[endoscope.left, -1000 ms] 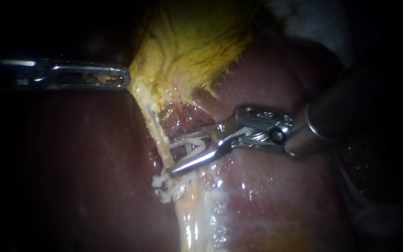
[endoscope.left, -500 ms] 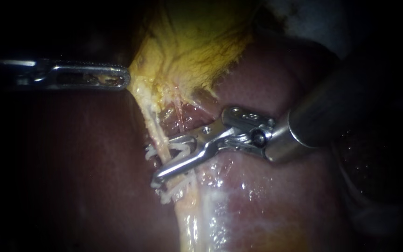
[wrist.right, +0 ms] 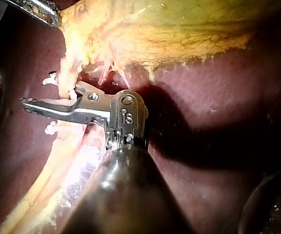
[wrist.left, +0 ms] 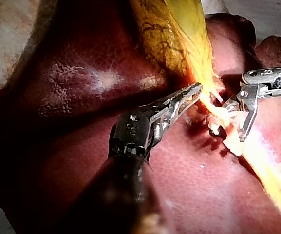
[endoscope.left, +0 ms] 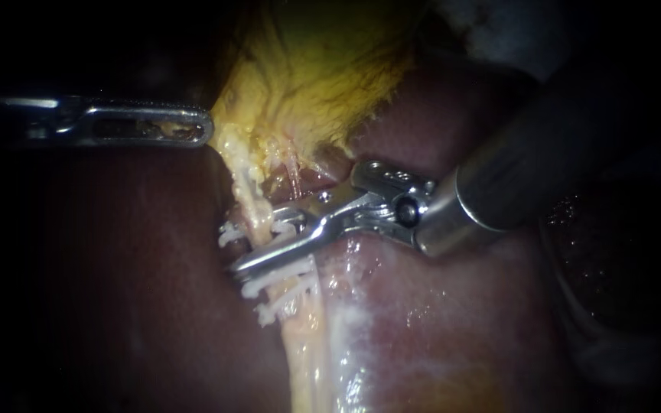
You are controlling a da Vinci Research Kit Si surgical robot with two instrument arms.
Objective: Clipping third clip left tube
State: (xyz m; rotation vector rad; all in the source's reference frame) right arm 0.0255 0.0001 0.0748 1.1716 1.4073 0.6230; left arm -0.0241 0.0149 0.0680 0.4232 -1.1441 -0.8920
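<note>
Left instrument [endoscope.left: 206, 126]: clenched on the yellow gallbladder's [endoscope.left: 307, 69] edge.
Right instrument [endoscope.left: 252, 248]: jaws astride pale left tube [endoscope.left: 248, 203], gripping an open white clip [endoscope.left: 227, 233].
Room: dark red liver [endoscope.left: 116, 268] lies open beside the tube.

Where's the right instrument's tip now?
Endoscope view, left of centre: the right instrument sits across the pale tube, just below the gallbladder, among white clips.

The right instrument [wrist.right: 57, 97]'s claw holds a white clip [wrist.right: 49, 78] astride the pale tube [wrist.right: 66, 68] — gallbladder [wrist.right: 179, 24] just ahead.
</note>
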